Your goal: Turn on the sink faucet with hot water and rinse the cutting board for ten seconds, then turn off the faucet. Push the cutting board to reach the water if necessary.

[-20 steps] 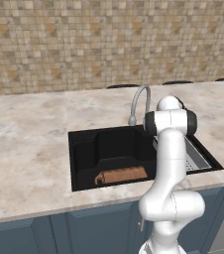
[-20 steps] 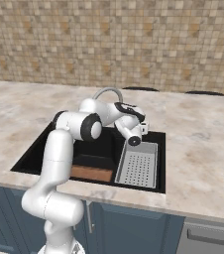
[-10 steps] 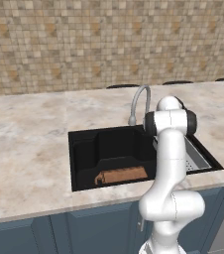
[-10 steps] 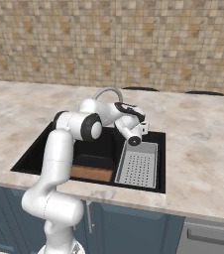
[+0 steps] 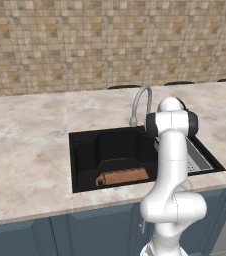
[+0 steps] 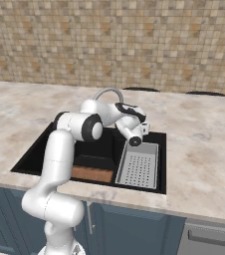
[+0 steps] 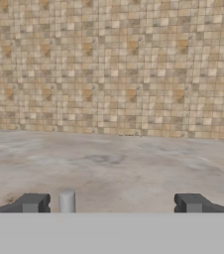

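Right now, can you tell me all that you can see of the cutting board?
The board is a flat, long brown rectangle that looks like wood, with a small dark cut-out at its left end in the left base view. It lies on the floor of the black sink, along the front wall. In the right base view the arm hides part of it. No water falls on it, and the hand is not touching it.

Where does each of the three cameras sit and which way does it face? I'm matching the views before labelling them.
Left base view: behind the arm's left, looking down at the sink; arm rises lower right.
Right base view: behind its right, same sink; arm lower left, open gripper near the sink faucet.
Hand view: on the hand, facing the tiled wall; fingertips at bottom.
Both base views share the cutting board.
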Controlling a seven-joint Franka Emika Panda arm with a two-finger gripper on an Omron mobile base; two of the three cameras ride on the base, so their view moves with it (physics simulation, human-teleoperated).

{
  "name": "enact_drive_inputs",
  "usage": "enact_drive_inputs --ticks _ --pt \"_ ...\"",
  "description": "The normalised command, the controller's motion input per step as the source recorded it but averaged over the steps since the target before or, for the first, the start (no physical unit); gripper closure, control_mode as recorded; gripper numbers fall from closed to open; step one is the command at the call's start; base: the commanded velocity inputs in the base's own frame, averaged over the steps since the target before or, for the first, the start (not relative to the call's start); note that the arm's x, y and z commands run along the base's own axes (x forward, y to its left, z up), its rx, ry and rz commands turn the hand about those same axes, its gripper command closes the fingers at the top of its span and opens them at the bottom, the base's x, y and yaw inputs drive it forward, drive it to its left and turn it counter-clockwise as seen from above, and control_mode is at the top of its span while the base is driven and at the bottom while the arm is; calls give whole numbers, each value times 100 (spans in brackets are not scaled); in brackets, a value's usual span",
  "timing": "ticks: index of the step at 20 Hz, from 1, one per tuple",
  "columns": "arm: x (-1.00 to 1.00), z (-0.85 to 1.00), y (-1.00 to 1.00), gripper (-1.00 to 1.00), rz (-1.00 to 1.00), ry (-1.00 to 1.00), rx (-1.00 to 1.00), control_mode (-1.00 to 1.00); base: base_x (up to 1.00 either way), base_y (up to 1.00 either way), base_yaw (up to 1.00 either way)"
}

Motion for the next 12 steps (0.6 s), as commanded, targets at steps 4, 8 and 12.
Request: enact_drive_inputs --ticks 4,8,12 --pt "1 0 0 -100 0 0 0 -100 0 0 0" --pt "7 0 0 -100 0 0 0 -100 0 0 0" --pt "9 0 0 -100 0 0 0 -100 0 0 0"
